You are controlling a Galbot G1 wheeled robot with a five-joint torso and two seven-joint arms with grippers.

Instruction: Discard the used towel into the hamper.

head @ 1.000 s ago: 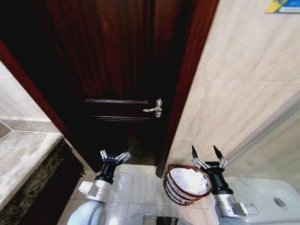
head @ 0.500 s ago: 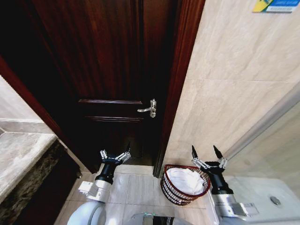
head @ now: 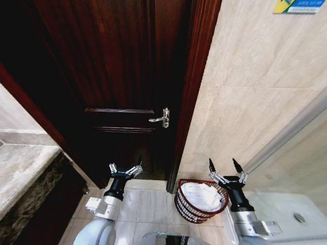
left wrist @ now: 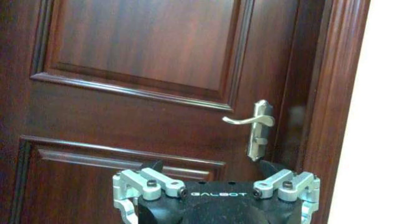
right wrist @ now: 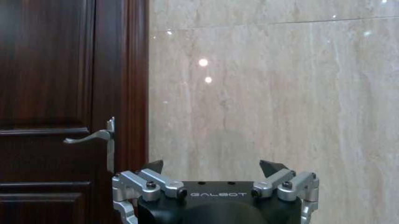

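Upright hamper (head: 190, 206) holding white towel (head: 203, 196)

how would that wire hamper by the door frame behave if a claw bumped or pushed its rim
The hamper looks light: open wire weave, holding only white cloth, so a push would probably slide it on the smooth floor tiles. It tapers toward the base, so a knock at the rim may tip it. The right claw hangs open just above its rim, the likeliest contact point.

Silver-and-black twin grippers on pale grey arms

Each gripper, left gripper (head: 125, 169) and right gripper (head: 226, 169), has silver knuckles with dark screws, black pointed fingertips, and a black wrist marked GALBOT.
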